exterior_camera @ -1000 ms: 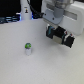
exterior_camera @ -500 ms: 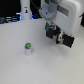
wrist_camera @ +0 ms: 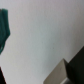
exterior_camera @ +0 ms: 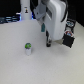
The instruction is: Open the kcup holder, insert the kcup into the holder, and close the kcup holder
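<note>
The kcup (exterior_camera: 28, 47), a tiny cup with a green top and whitish body, stands upright on the white table (exterior_camera: 30, 67). The black kcup holder (exterior_camera: 68, 40) sits at the exterior view's right, partly behind the white arm. My gripper (exterior_camera: 47, 41) hangs low over the table just beside the holder's near side, well to the exterior view's right of the kcup. Its jaws are too blurred to read. In the wrist view, a dark corner of the holder (wrist_camera: 72, 72) shows over the white table, with a teal part (wrist_camera: 4, 27) at the picture's edge. The kcup is out of that view.
A tall white post with a black mark (exterior_camera: 26, 10) stands at the back on the exterior view's left. Dark clutter lines the table's back edge (exterior_camera: 10, 20).
My gripper has come down toward the table beside the holder and shifted slightly to the exterior view's left. The kcup and holder have not moved.
</note>
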You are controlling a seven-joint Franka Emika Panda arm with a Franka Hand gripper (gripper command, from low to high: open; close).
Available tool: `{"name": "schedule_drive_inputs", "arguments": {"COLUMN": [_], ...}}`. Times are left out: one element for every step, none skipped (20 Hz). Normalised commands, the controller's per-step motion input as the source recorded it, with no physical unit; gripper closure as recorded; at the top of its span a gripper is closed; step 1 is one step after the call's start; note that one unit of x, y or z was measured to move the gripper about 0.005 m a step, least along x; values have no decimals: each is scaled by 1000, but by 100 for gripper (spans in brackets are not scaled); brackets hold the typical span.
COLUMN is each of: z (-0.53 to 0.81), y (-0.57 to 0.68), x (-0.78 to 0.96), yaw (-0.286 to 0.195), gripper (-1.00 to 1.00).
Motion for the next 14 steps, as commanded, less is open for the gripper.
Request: {"name": "schedule_drive_inputs", "arguments": {"z": [-58, -85, -118, -145, -154, -177, -209, -237, -252, -253, -253, -237, -255, -268], "y": [-443, -435, -434, -428, -427, -424, -423, -422, -423, -427, -429, -424, -429, -428], "x": [-202, -210, -233, -248, -253, -258, -259, -258, -256, -248, -240, -224, -234, -233], "yaw": [-292, -295, -294, -298, -299, -300, -302, -303, -304, -304, -304, -303, -302, -303], "gripper": [-100, -100, -100, -100, -100, -100, -100, -100, -100, -100, -100, -100, -100, -100]}}
